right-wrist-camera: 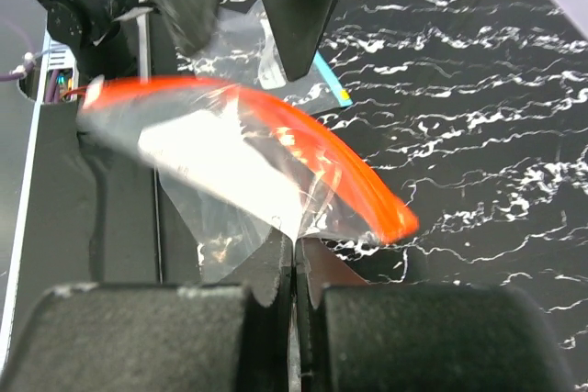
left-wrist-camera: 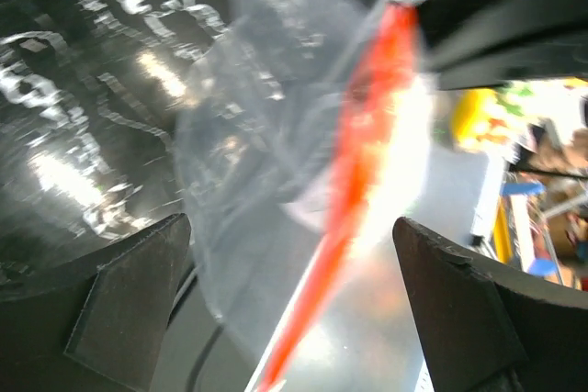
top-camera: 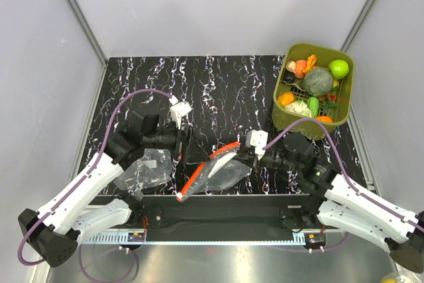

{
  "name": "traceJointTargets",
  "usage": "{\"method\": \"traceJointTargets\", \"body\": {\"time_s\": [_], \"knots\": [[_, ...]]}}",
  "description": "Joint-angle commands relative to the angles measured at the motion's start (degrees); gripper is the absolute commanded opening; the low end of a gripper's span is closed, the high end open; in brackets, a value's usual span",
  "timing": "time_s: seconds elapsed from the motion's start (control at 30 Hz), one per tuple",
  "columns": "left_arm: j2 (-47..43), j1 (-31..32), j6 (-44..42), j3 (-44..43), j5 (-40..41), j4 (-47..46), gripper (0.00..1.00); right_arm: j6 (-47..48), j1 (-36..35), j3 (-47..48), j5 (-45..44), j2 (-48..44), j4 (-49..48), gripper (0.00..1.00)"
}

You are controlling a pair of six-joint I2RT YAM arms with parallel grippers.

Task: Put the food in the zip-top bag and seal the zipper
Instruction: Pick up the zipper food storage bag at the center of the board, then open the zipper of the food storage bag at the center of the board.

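The zip-top bag (top-camera: 215, 170) hangs crumpled above the table's near edge, its red-orange zipper (top-camera: 202, 171) running diagonally. My right gripper (top-camera: 240, 154) is shut on the bag's clear film just below the zipper (right-wrist-camera: 317, 149), its jaws (right-wrist-camera: 296, 250) pressed together on the plastic. My left gripper (top-camera: 192, 152) is open, level with the bag, and faces its mouth. In the left wrist view the zipper (left-wrist-camera: 363, 172) passes between the spread fingers (left-wrist-camera: 124, 305) without touching either. The food (top-camera: 318, 81) lies in the olive-green tub (top-camera: 311, 49) at the back right.
A second clear bag (top-camera: 147, 171) lies flat under my left arm; its teal-blue strip (right-wrist-camera: 328, 85) shows in the right wrist view. The table's front rail (top-camera: 212, 203) is right below the hanging bag. Grey walls enclose the table.
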State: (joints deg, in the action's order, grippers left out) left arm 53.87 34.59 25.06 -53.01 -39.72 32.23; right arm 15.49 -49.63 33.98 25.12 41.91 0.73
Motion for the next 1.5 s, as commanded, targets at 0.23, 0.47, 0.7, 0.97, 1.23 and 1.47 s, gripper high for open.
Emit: {"method": "traceJointTargets", "body": {"time_s": [0.23,0.47,0.7,0.97,1.23,1.47], "knots": [[-3.4,-0.2,-0.1,2.9,-5.1,-2.0,0.99,0.9,-0.2,2.7,5.0,0.9,-4.7,0.0],[-4.3,-0.7,-0.4,4.0,-6.9,-2.9,0.88,0.7,-0.2,3.2,4.9,1.6,-4.1,0.0],[-2.8,-0.6,2.7,6.4,-13.0,-8.6,0.79,0.3,-0.2,3.1,3.4,3.2,-4.4,0.0],[-1.6,-0.3,7.9,10.5,-16.3,-18.7,0.46,-0.9,-0.2,2.9,-0.3,5.2,-6.3,0.0],[1.2,-0.1,-1.6,1.8,2.8,-2.6,0.0,-8.7,-0.2,5.3,-18.0,4.9,-3.8,0.6],[1.0,2.3,-6.3,-7.3,27.0,6.7,0.0,-31.8,-0.2,16.9,-33.2,5.5,8.6,1.0]]}}
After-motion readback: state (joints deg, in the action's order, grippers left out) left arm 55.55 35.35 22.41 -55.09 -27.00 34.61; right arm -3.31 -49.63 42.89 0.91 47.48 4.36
